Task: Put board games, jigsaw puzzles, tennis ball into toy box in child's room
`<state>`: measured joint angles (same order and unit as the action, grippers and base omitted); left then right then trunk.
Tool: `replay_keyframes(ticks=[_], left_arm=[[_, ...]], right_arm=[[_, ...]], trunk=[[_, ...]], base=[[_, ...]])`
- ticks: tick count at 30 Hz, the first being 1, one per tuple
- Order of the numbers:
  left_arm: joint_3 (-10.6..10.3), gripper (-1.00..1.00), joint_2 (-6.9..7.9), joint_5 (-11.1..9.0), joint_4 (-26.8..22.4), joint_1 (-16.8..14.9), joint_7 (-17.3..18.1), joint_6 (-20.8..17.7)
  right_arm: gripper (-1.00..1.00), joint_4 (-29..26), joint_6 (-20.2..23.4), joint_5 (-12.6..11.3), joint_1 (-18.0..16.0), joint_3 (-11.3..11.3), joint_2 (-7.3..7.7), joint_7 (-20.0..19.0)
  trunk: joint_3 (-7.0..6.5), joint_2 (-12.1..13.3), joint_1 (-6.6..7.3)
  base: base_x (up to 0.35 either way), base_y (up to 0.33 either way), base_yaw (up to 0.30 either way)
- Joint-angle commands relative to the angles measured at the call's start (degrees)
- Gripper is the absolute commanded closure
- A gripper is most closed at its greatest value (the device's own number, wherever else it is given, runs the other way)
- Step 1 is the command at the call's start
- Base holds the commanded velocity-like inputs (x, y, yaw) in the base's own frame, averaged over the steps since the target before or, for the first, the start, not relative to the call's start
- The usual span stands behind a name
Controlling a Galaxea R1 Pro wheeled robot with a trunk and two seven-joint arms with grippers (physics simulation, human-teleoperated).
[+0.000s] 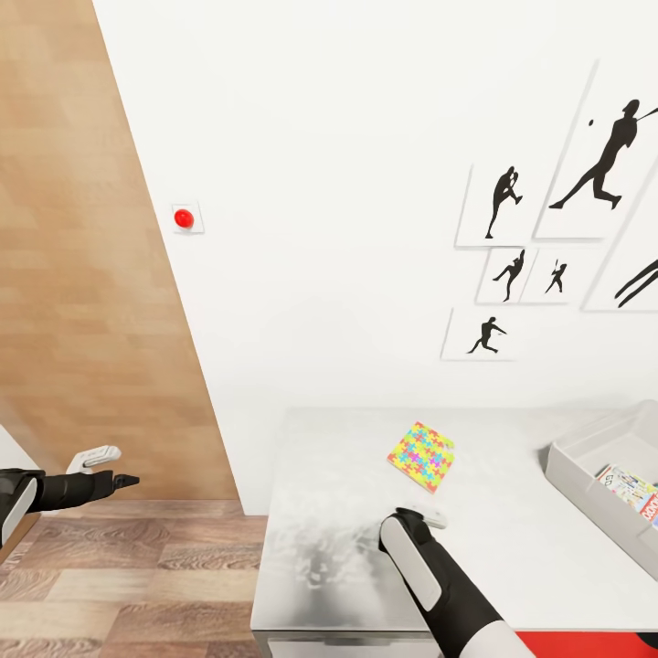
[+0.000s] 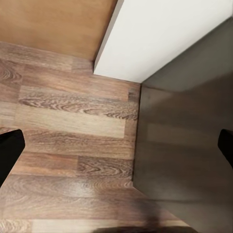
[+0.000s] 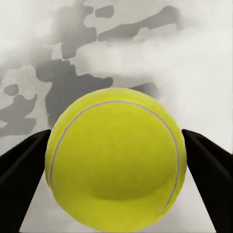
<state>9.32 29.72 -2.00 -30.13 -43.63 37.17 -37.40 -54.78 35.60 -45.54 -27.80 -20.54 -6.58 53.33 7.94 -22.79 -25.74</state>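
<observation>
Right gripper (image 3: pixel 116 170) is clamping the ball (image 3: pixel 115 160) over the table (image 1: pixel 512 548) — left gripper (image 1: pixel 117 466) is hanging spread apart over the floor (image 1: pixel 137 567).

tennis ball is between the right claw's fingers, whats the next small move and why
Probably lift the right claw and carry the tennis ball toward the toy box: the fingers flank the ball closely, and the box sits open further along the table.
</observation>
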Motion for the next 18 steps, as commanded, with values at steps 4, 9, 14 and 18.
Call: replay_keyframes(ticks=[4,9,14,18], left_arm=[[0.2,-1.0,-0.01,-0.2,0.0,-0.1,0.1,-0.5],[0.2,-1.0,-0.01,-0.1,0.0,-0.1,0.1,-0.5],[0.2,-1.0,-0.01,-0.1,0.0,-0.1,0.1,-0.6],[0.2,-1.0,-0.01,-0.2,0.0,-0.1,0.1,-0.5]], right_arm=[[1.0,-0.1,0.2,-0.6,-0.1,0.2,0.12,0.5],[1.0,-0.1,0.2,-0.6,-0.1,0.3,0.54,0.5],[1.0,-0.1,0.1,-0.6,-0.1,0.3,0.6,0.5],[1.0,-0.1,0.1,-0.7,-0.1,0.3,0.6,0.5]], trunk=[[0.13,-0.1,-0.04],[0.13,-0.1,-0.04],[0.13,-0.1,-0.04],[0.03,-0.1,-0.04]], base=[[0.0,0.0,0.0],[0.0,0.0,0.0],[0.0,0.0,0.0],[0.0,0.0,0.0]])
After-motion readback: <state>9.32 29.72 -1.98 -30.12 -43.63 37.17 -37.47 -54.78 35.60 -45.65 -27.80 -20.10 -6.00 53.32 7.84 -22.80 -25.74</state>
